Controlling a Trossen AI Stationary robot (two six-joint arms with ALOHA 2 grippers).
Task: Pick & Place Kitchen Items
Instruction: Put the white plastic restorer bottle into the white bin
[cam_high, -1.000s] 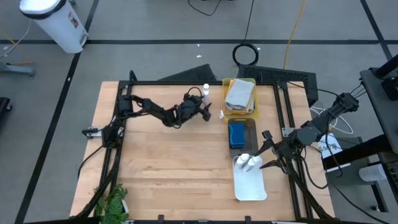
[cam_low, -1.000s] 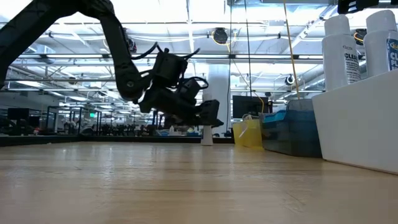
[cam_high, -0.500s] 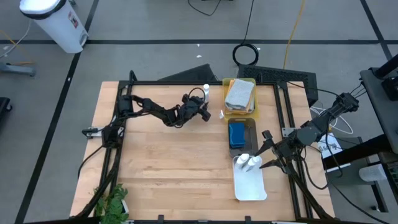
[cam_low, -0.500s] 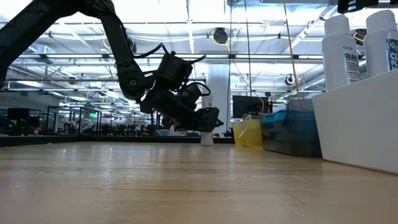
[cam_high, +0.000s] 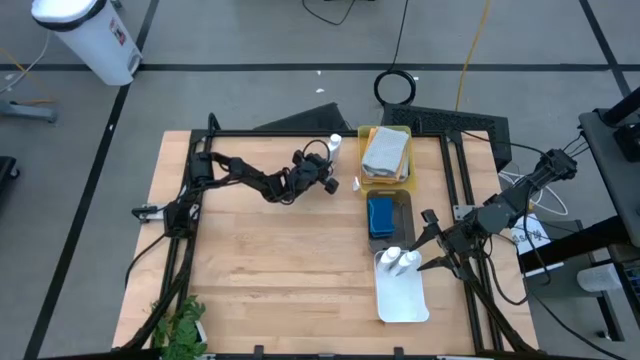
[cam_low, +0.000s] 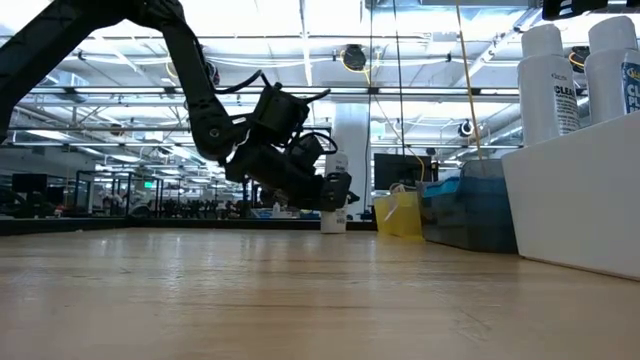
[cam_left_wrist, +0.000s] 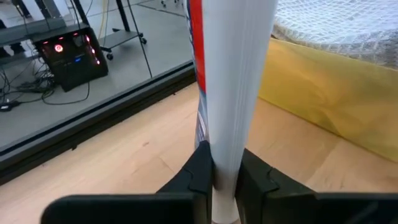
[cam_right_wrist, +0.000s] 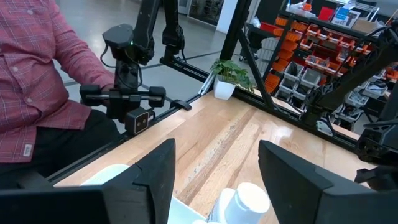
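Where the yellow tray (cam_high: 402, 178) begins, left gripper (cam_high: 331, 172) clamps a white bottle (cam_left_wrist: 230, 81).

Left arm stretched to the far side with its fingers pinched in; right arm parked at the table's right edge.

I see my left arm run from its base at the table's left toward the far middle, elbow bent, wrist tipped down, and the left gripper (cam_high: 330, 176) low over the wood with both dark fingers (cam_left_wrist: 198, 174) pressed against what stands between them. My right gripper (cam_high: 433, 248) waits beside the right edge, its fingers (cam_right_wrist: 155, 165) spread wide apart, pointing inward across the table.
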